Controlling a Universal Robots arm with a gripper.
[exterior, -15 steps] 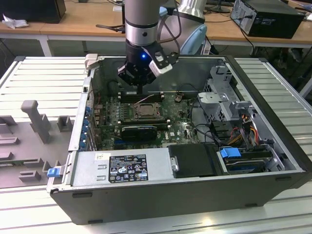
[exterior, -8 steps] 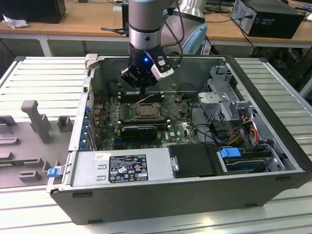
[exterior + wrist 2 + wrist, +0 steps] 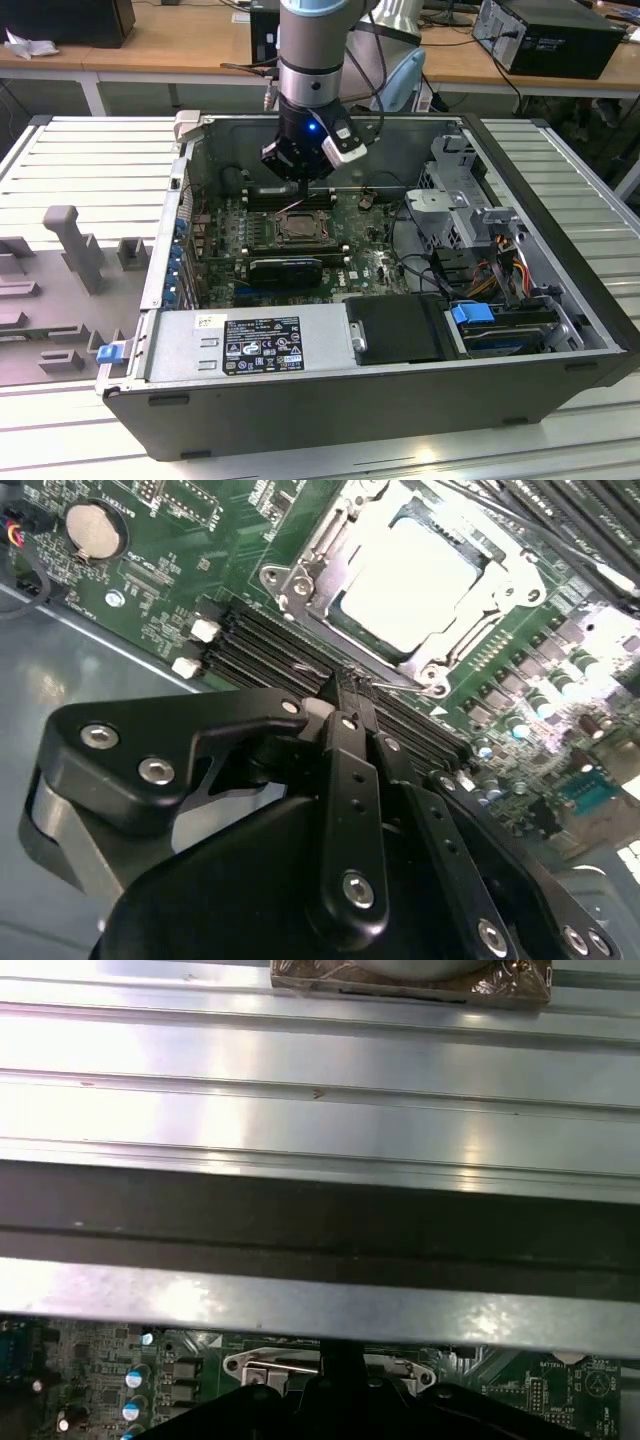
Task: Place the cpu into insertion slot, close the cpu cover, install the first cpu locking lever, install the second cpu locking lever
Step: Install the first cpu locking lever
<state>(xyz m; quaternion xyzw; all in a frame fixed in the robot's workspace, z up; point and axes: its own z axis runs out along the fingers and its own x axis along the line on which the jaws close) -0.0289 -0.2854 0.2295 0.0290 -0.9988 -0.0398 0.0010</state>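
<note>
The cpu [image 3: 412, 572], a pale square chip, lies flat in the insertion slot [image 3: 283, 236] on the green motherboard. The silver cpu cover [image 3: 318, 580] lies down around it as a frame, with the chip showing through its window. My gripper [image 3: 345, 687] hangs just above the socket's edge on the memory-slot side, fingers shut together. A thin wire locking lever [image 3: 388, 686] runs right at the fingertips; I cannot tell whether it is pinched. In the exterior view the gripper [image 3: 303, 190] points straight down over the socket inside the open computer case. The first wrist view shows the gripper [image 3: 340, 1357] before the socket's metal.
Black memory slots [image 3: 258, 652] lie directly under the fingers. A round coin battery [image 3: 92, 528] sits farther off. A black graphics card [image 3: 285, 270], the power supply [image 3: 250, 340] and a drive cage with cables [image 3: 462, 212] crowd the case. A grey fixture [image 3: 75, 250] stands on the table at the exterior view's left.
</note>
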